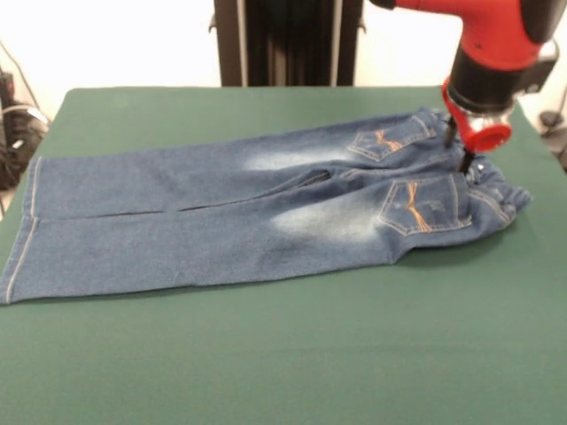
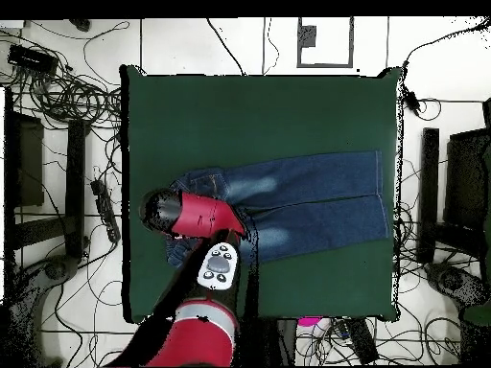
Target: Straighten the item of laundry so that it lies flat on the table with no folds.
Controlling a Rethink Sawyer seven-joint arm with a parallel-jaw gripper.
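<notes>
The blue denim jeans (image 1: 266, 212) lie across the dark green table (image 1: 283, 354), back side up. The legs run to the left and lie nearly flat, side by side. The waistband end at the right is bunched near the pockets with orange stitching (image 1: 416, 205). My gripper (image 1: 458, 149) is down at the waistband, its dark fingers (image 1: 465, 163) apart and just above the cloth there. In the overhead view the jeans (image 2: 307, 201) lie with legs to the right, and the red arm (image 2: 201, 216) covers the waistband and hides the gripper's fingers.
The black pedestal (image 1: 288, 40) stands behind the table's far edge. Cables and equipment (image 2: 67, 105) lie on the floor around the table (image 2: 259, 115). Bare green cloth (image 1: 292, 363) stretches in front of the jeans.
</notes>
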